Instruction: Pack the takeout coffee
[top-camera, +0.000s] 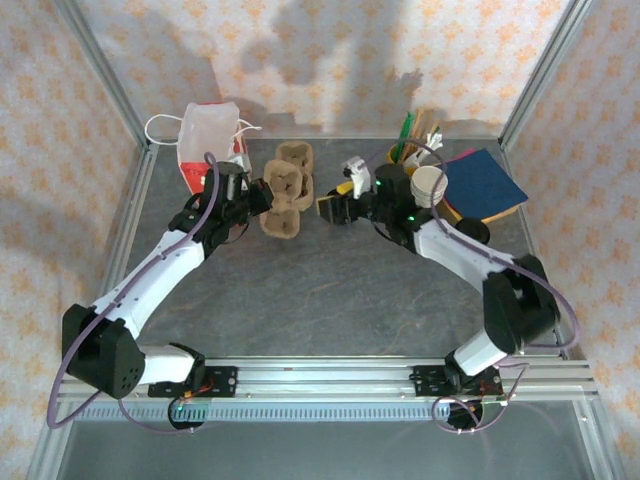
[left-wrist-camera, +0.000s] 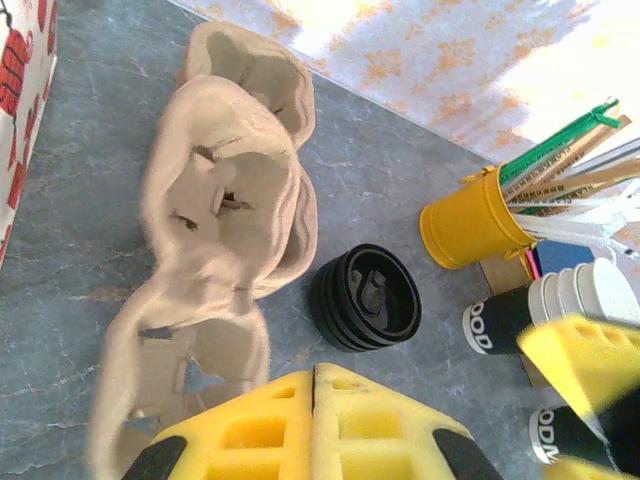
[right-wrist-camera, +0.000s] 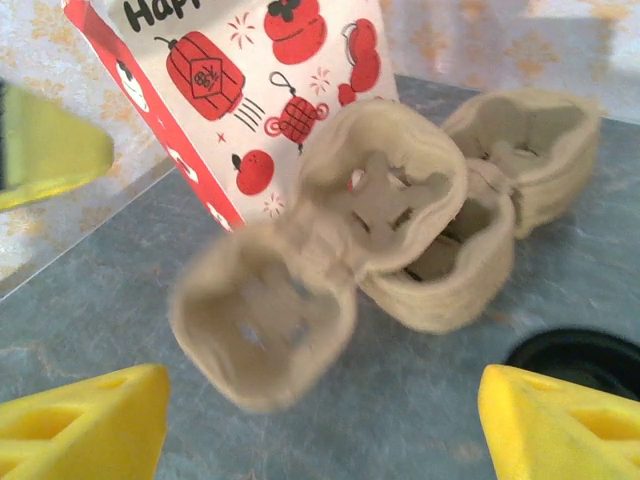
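Note:
The low round thing with dark ribbed sides, as far as I can tell, is a stack of black cup lids standing on the grey table; its edge (right-wrist-camera: 580, 358) also shows in the right wrist view. Just left of it lie two brown pulp cup carriers (left-wrist-camera: 225, 200) (top-camera: 287, 190) (right-wrist-camera: 400, 230), one partly on top of the other and blurred. My left gripper (left-wrist-camera: 316, 375) (top-camera: 262, 193) is shut with nothing between its yellow fingers, close to the carriers' near end. My right gripper (right-wrist-camera: 320, 430) (top-camera: 335, 208) stands open, facing the carriers, nothing in its gap.
A white paper bag with red prints (top-camera: 208, 135) (right-wrist-camera: 230, 90) stands at the back left. At the back right are a yellow cup of sticks and straws (left-wrist-camera: 470, 220) (top-camera: 402, 152), a stack of white-rimmed cups (left-wrist-camera: 590, 290) (top-camera: 430, 186) and a blue pad (top-camera: 483, 180).

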